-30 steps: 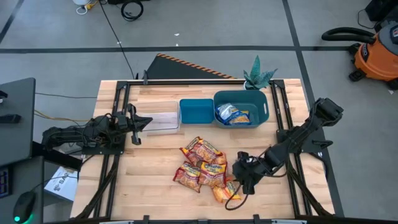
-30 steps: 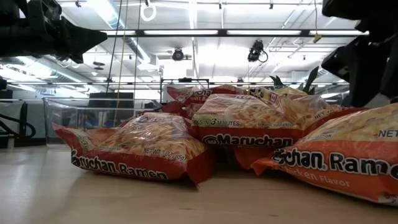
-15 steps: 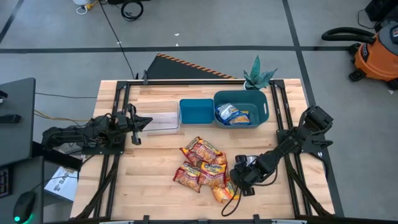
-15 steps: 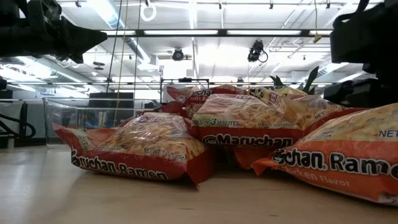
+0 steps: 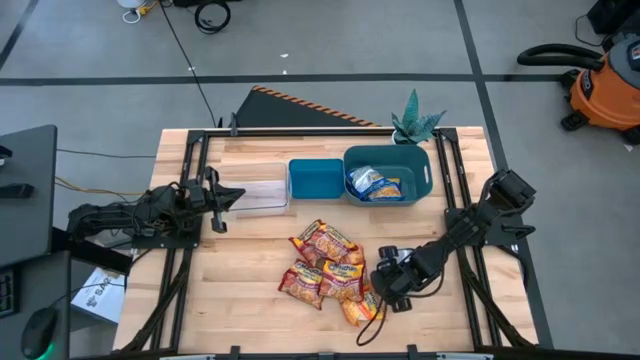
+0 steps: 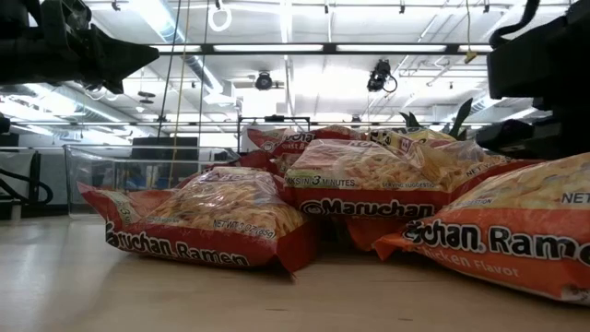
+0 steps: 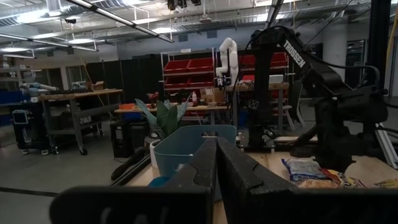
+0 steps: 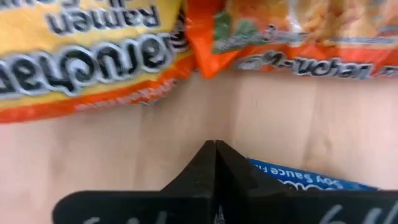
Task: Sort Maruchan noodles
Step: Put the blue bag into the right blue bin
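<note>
Several red-orange and orange-yellow Maruchan noodles packets (image 5: 325,265) lie in a loose pile on the wooden table, and they fill the low view (image 6: 369,189). My right gripper (image 5: 385,288) is down at the pile's right edge, shut. In its wrist view the fingers (image 8: 214,149) meet over bare wood. A blue packet (image 8: 298,177) lies flat beside and under one finger. An orange-yellow packet (image 8: 81,56) and a red-orange one (image 8: 298,31) lie just ahead. My left gripper (image 5: 238,195) waits, shut (image 7: 216,149), at the table's left. My right gripper stands slanting down at the table beside the blue packet's edge (image 8: 261,167). One finger hides that edge, so I cannot tell whether the fingers touch or pinch it.
Three bins stand in a row at the back: a clear one (image 5: 262,195), a small blue one (image 5: 316,180), and a larger teal one (image 5: 425,175) holding blue-silver packets (image 5: 373,184). A potted plant (image 5: 415,122) is behind it. Bare wood lies left of the pile.
My right gripper has come down and toward the table's near edge, ending close against the right side of the pile. The packets have stayed where they were.
</note>
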`<state>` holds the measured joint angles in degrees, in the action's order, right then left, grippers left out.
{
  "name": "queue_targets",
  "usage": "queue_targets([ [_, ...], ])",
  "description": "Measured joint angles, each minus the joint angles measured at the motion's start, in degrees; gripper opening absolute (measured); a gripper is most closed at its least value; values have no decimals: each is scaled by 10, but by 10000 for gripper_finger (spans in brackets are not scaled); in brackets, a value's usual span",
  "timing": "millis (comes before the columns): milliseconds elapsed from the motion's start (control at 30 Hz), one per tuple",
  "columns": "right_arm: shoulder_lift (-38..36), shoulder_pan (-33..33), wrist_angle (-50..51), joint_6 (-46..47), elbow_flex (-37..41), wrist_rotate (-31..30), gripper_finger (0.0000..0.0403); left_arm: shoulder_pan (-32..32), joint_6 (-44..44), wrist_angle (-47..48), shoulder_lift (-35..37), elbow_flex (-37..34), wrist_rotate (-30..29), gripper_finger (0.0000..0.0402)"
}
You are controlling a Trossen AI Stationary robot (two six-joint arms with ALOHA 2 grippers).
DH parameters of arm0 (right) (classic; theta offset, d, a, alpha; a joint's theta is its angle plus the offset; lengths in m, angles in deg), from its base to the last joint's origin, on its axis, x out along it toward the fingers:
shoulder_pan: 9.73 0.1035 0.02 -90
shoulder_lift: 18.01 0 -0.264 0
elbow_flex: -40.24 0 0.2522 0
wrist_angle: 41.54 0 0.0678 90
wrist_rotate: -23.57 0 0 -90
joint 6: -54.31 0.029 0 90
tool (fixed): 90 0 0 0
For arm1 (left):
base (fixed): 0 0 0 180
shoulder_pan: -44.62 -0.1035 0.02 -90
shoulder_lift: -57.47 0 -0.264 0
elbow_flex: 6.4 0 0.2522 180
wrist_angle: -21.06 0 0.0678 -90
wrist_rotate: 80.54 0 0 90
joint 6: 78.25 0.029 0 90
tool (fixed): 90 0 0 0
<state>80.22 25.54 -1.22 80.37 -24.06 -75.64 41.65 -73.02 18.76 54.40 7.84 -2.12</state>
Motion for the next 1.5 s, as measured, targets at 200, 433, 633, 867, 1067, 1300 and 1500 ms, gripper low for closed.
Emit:
queue_targets([
  [200, 0, -40, 110, -83, -59, 0, 17, 0, 0, 0, 0, 0, 0, 18],
  [433, 0, -94, 324, -137, -154, -39, 10, 0, 0, 0, 0, 0, 0, 18],
  [633, 0, -139, 470, -185, -230, -94, 5, 0, 0, 0, 0, 0, 0, 18],
  [867, 0, -193, 615, -198, -310, -166, 5, 0, 0, 0, 0, 0, 0, 18],
  [1067, -40, -234, 627, -240, -351, -192, 4, 0, 0, 0, 0, 0, 0, 18],
  [1300, -116, -293, 598, -260, -357, -263, 5, 0, 0, 0, 0, 0, 0, 18],
  [1500, -160, -364, 482, -314, -341, -267, 5, 0, 0, 0, 0, 0, 0, 18],
])
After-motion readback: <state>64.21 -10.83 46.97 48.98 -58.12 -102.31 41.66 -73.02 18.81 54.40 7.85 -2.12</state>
